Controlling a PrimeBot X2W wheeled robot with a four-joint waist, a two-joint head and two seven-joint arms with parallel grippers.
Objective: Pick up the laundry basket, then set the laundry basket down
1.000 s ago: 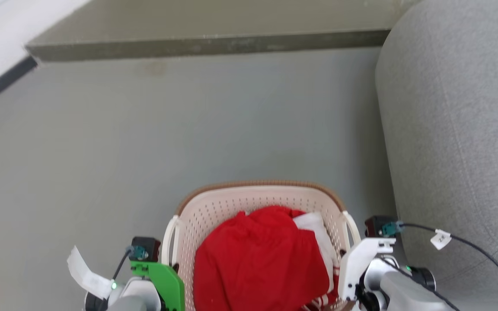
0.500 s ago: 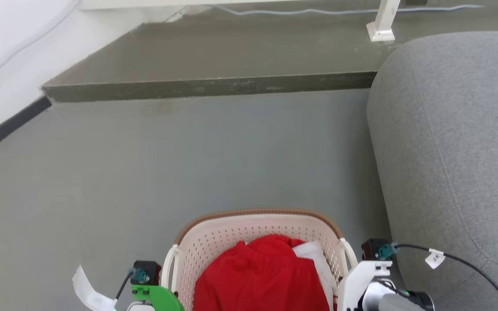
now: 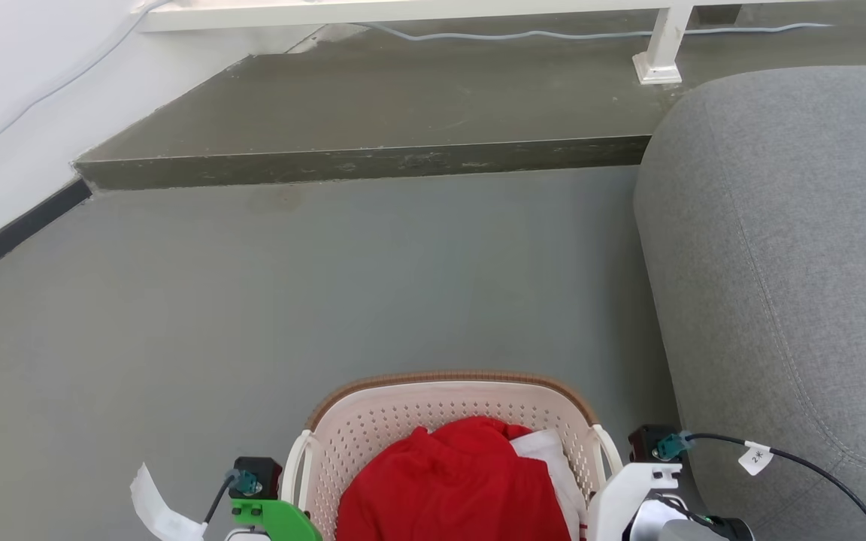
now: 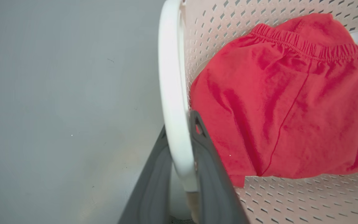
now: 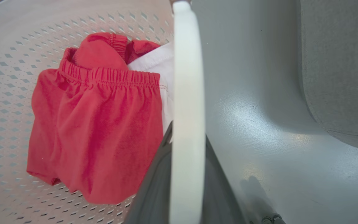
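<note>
I see the basket, cream perforated plastic with a brown woven-look rim, just beside the grey fabric sofa. My left gripper pinches its white left handle; my right gripper pinches the right handle. Red cloth lies inside. The cable tag bears a mark, a 2 and then a character I cannot read.

The laundry basket is at the near middle, with open floor ahead and left of it, a sofa just to its right and a raised step well behind. A furniture leg stands on the step. Shorts lie in the laundry basket, over another garment toward its right wall. The left gripper clasps the left handle between its fingers, and the right gripper clasps the right handle.
</note>
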